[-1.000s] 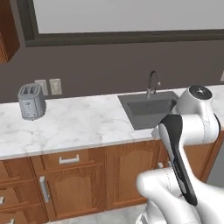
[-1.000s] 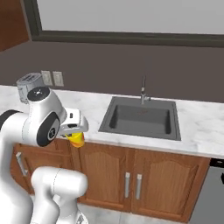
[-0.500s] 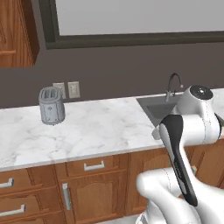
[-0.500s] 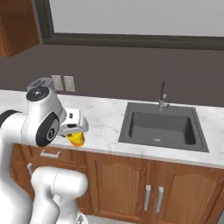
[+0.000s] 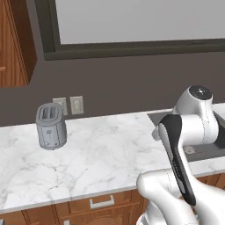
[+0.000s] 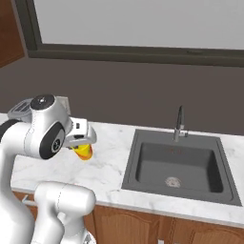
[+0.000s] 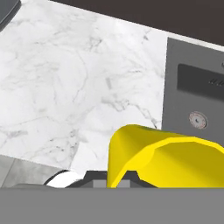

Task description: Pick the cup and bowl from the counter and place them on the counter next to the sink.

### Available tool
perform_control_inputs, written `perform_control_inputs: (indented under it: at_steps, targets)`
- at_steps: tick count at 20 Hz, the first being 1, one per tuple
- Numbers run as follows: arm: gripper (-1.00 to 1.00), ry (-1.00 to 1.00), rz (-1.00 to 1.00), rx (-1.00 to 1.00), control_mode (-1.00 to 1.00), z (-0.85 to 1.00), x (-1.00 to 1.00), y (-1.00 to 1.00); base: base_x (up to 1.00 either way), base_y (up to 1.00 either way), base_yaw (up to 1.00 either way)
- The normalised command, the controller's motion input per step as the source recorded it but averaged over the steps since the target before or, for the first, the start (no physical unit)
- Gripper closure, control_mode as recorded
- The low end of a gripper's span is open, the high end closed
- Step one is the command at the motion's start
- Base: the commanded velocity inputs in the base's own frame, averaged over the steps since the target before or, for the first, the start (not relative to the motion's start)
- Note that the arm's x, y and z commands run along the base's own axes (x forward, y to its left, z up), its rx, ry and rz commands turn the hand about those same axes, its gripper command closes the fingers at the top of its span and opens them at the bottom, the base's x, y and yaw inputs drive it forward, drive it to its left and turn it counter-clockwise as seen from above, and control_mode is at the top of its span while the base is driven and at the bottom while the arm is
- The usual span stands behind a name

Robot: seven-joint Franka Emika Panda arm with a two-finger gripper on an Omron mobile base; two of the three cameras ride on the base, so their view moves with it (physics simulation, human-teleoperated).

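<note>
A: The end effector (image 6: 85, 143) is clamping the yellow cup (image 6: 84, 151), carrying it above the surface (image 6: 108, 164).
B: Releasing too far toward the sink (image 6: 178, 167) beside it is risking a tumble into the basin

white marble counter (image 5: 101, 158), toaster (image 5: 51, 126), sink (image 6: 178, 167)

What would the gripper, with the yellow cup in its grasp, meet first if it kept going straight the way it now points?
Most likely the bare white counter just left of the sink. The gripper points down over the marble, shut on the yellow cup, with nothing standing in between. Depth is hard to judge.
</note>
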Motion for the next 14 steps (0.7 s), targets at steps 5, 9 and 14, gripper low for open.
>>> perform_control_inputs:
  at_steps: [5,9,14]
  targets:
    - [1.00,0.00,0.00,0.00,1.00,0.00,0.00,0.00,0.00,0.00,0.00]
    - [1.00,0.00,0.00,0.00,1.00,0.00,0.00,0.00,0.00,0.00,0.00]
    - [1.00,0.01,0.00,0.00,-1.00,0.00,0.00,0.00,0.00,0.00,0.00]
